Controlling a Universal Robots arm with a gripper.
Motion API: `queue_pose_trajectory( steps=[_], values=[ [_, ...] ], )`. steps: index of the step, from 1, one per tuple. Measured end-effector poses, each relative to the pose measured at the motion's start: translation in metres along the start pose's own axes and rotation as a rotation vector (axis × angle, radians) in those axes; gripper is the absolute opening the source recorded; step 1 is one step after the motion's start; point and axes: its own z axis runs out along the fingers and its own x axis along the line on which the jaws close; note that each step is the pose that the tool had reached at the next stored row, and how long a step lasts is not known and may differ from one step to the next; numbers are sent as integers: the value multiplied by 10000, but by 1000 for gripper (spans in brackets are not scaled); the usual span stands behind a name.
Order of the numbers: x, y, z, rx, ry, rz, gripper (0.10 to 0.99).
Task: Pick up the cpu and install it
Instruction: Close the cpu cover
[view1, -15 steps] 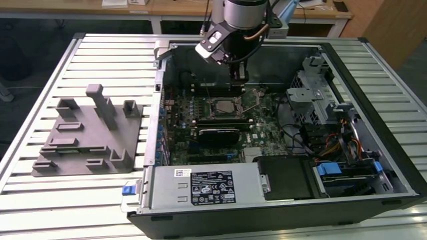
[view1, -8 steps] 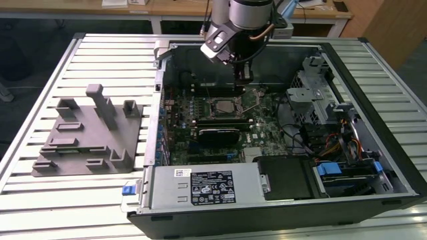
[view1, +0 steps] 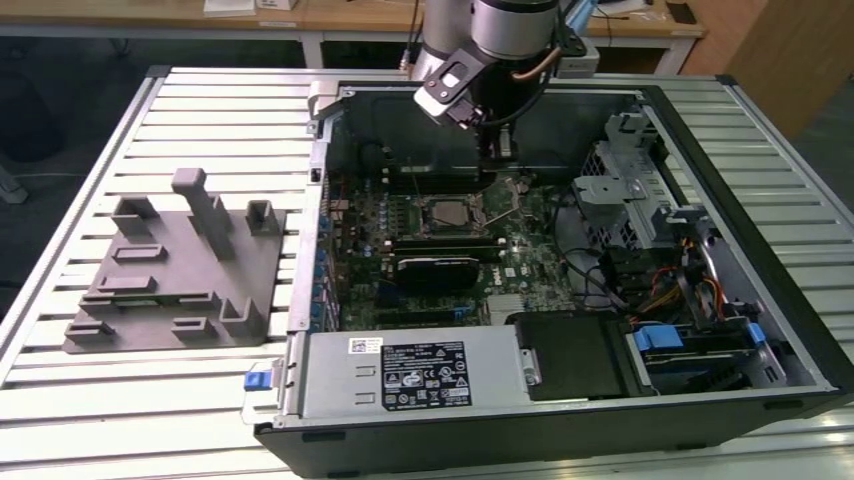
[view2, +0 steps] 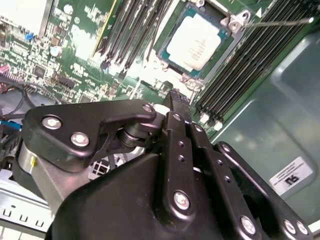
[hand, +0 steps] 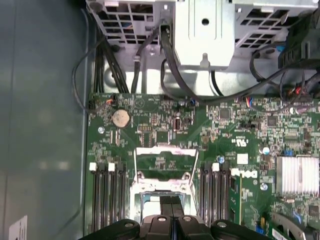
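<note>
The cpu (view2: 196, 42), a small square chip with a pale silver top, lies flat in the motherboard socket (view1: 447, 213) inside the open computer case (view1: 561, 420). The socket's metal frame (hand: 162, 167) stands open around it. My gripper (view2: 175, 97) hangs a little above the board beside the socket, toward the case's far wall in the exterior view (view1: 497, 152). Its black fingers (hand: 171, 212) are pressed together with nothing between them, and they hide part of the socket in the first wrist view.
A large grey plastic block with upright tabs (view1: 174, 270) sits on the slatted table at the exterior view's left. Memory slots (view2: 135, 30) flank the socket. A drive cage (view1: 634, 190), cables (view1: 667, 290) and the power supply (view1: 414, 370) crowd the case.
</note>
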Motion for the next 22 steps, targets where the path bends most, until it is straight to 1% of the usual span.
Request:
queue_pose_trajectory(
  steps=[6,16,22],
  values=[
    [0,138,3,1,-3,-1,106],
    [-1,435,14,0,-1,0,106],
    [-1,560,39,2,0,0,106]
  ],
)
